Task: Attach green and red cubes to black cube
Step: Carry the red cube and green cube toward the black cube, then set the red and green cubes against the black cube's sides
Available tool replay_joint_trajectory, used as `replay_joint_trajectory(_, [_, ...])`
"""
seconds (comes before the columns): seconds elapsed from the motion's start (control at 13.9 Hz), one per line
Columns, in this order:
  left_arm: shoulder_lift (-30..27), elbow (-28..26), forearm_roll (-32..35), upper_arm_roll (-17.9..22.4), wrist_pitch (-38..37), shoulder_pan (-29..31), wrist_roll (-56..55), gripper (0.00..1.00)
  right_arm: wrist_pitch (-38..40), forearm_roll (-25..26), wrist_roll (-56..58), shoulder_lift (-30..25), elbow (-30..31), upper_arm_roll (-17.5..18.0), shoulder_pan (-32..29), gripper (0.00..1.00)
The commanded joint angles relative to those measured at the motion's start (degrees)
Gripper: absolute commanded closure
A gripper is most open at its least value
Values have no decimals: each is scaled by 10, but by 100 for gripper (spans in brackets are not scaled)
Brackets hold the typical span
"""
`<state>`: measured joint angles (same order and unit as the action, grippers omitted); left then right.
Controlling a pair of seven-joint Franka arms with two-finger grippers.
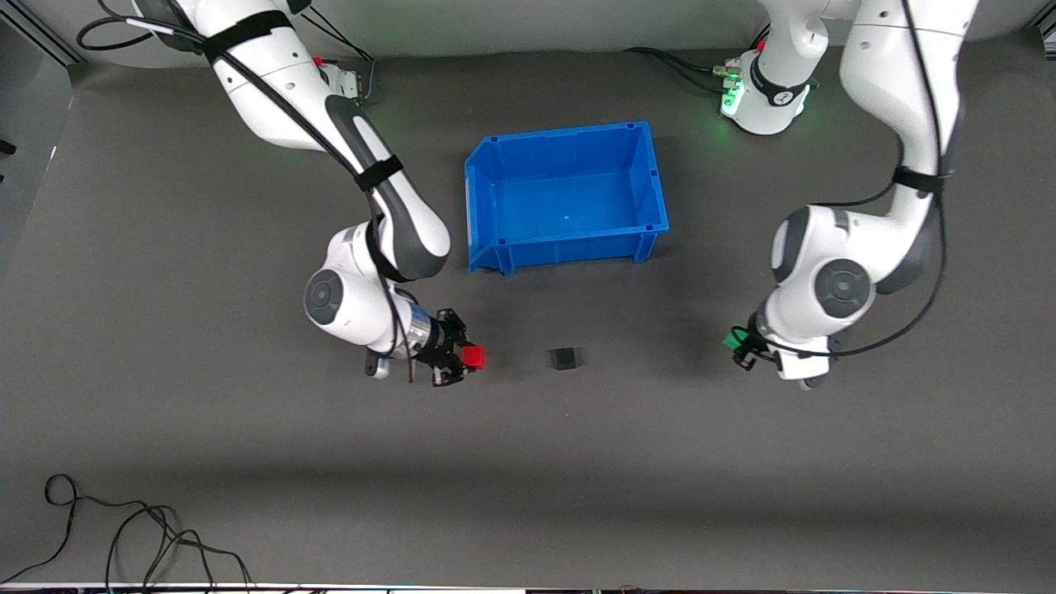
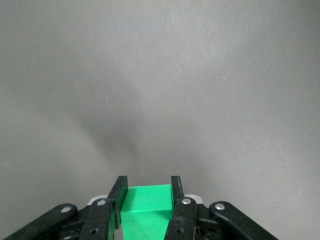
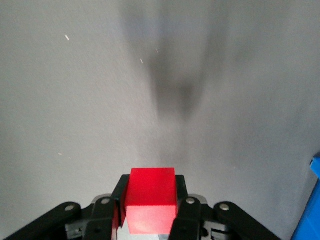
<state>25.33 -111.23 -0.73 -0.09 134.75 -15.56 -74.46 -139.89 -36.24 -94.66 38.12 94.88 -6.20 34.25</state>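
The black cube [image 1: 564, 358] sits on the dark grey table, nearer the front camera than the blue bin. My right gripper [image 1: 464, 356] is shut on the red cube [image 1: 473, 356] and holds it well above the table, beside the black cube toward the right arm's end. The red cube shows between its fingers in the right wrist view [image 3: 150, 199]. My left gripper [image 1: 737, 342] is shut on the green cube [image 1: 731, 341] above the table, toward the left arm's end. The green cube shows between its fingers in the left wrist view [image 2: 146, 210].
An open blue bin [image 1: 652, 177] stands farther from the front camera than the black cube; its corner shows in the right wrist view [image 3: 310, 210]. Black cables [image 1: 124, 528] lie near the table's front edge at the right arm's end.
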Motion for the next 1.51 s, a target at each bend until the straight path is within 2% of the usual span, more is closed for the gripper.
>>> replay_joint_trajectory(0.0, [17,3,-2,8,26,-27,-127,100,-27,-5,-43,32,-34,-7,32,73])
replay_joint_trajectory(0.22, [50,34,-52,-4,26,-46,-219,100,-75,-4,-65,58,-51,-8,58,72])
replay_joint_trajectory(0.57, [128,129,-57,-13,20,-116,-401,100,-76,33,-63,122,-132,-7,64,72])
replay_joint_trajectory(0.93, [177,185,-59,-13,28,-162,-462,100,-75,42,-65,152,-156,-7,79,72])
replay_joint_trajectory(1.44, [226,246,-53,-13,29,-176,-512,100,-76,41,-65,169,-171,-5,90,71])
